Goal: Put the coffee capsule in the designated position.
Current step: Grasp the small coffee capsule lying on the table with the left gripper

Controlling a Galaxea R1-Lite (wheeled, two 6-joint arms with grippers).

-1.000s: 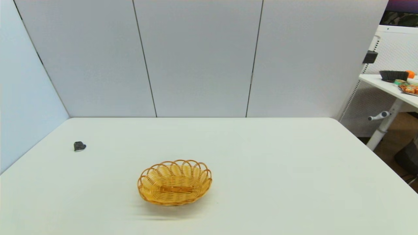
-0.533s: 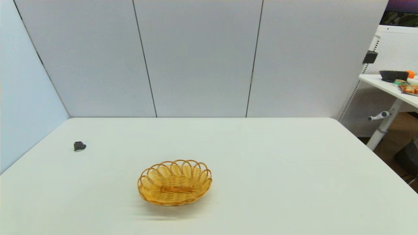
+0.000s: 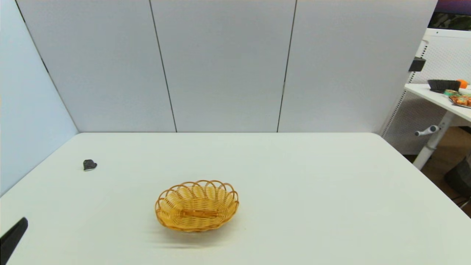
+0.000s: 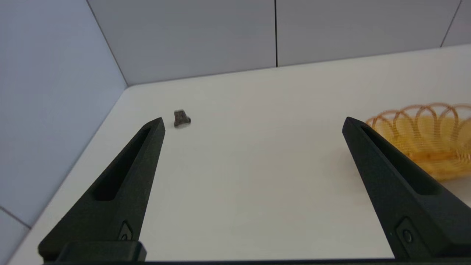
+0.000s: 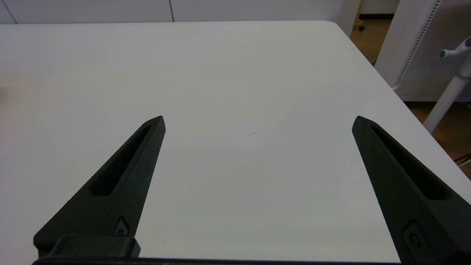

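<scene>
Grey panel walls behind a white tabletop. Wicker basket sits near the front centre, nothing in it. Left gripper well above the tabletop's front left corner, fingers spread wide, holding nothing; one fingertip shows at the head view's lower left edge. Right gripper over bare tabletop on the right side, fingers wide, holding nothing. Coffee capsule lies on the tabletop far left, well apart from the basket.
</scene>
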